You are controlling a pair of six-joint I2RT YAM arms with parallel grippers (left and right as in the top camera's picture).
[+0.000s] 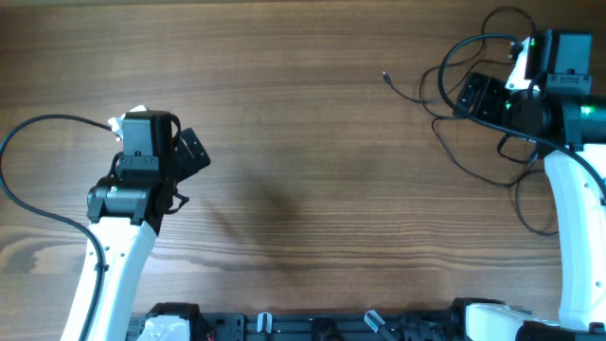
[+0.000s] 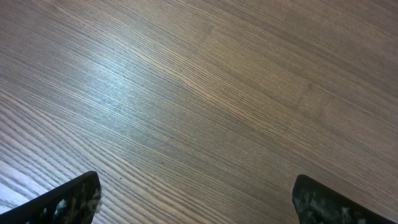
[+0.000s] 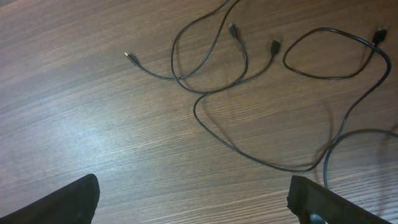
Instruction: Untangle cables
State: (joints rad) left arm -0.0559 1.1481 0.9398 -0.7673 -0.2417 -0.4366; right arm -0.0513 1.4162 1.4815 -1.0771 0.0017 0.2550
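Observation:
The cables (image 3: 195,111) are thin black wires lying in loose, crossing loops on the wooden table. In the right wrist view they fill the upper half, with small plug ends (image 3: 130,59) pointing outward. In the overhead view they sprawl at the upper right, one plug end (image 1: 386,75) reaching furthest left. My right gripper (image 1: 478,95) hovers over that tangle, open, with nothing between its fingers (image 3: 74,202); the wires lie ahead of the tips. My left gripper (image 1: 194,152) is far off at the left, open over bare wood (image 2: 199,93).
Thicker black arm cables loop beside the left arm (image 1: 28,180) and behind the right arm (image 1: 492,28). The arm bases and a dark rail (image 1: 312,327) line the table's front edge.

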